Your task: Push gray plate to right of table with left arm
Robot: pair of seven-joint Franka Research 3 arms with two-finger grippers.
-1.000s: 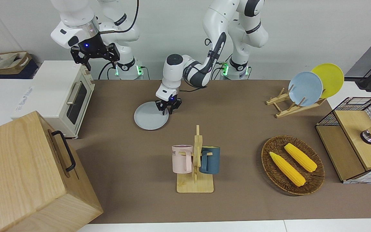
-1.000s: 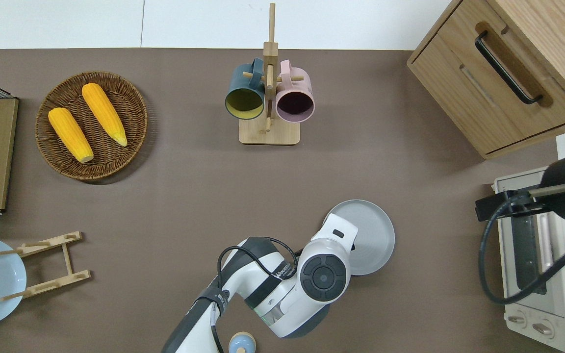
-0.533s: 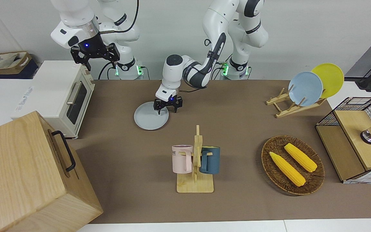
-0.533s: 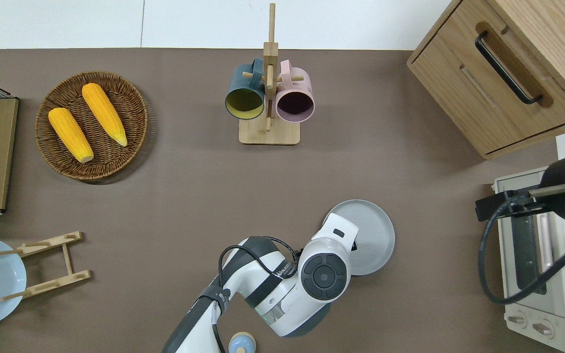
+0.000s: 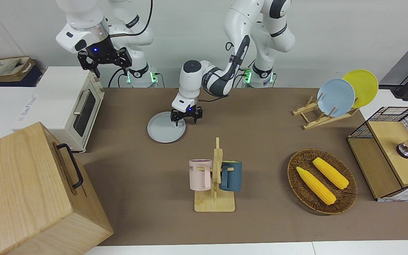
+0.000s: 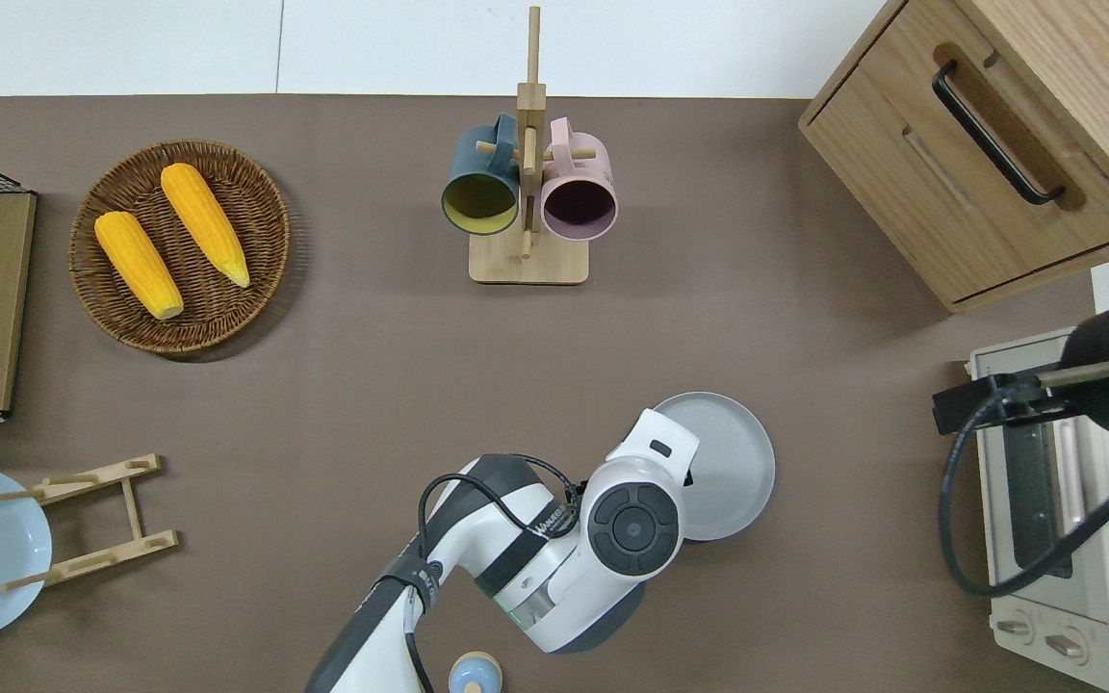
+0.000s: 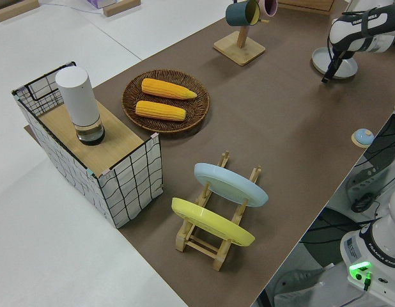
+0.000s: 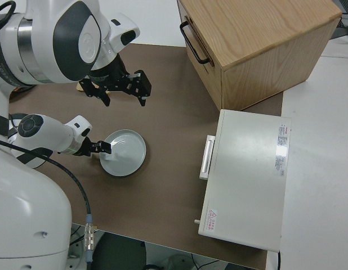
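Hanging low in the front view, the left gripper point(image 5: 186, 120) has its fingers spread apart at the edge of the gray plate point(image 5: 164, 131) toward the left arm's end, w/ the plate flat on the table point(image 5: 260, 141) and the right gripper point(image 5: 104, 61) parked, fingers apart. Overhead, the plate point(image 6: 728, 462) lies nearer the robots than the mug rack point(image 6: 528, 192), partly under the left arm's wrist. Right side view: plate point(image 8: 126, 152) sits betw. the left gripper point(image 8: 101, 148) and the toaster oven point(image 8: 247, 174), apart from the oven.

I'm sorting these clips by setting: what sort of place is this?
Probably a robotics lab staged as a kitchen: two white arms at a covered table, with a toaster oven, mug rack and basket of corn.
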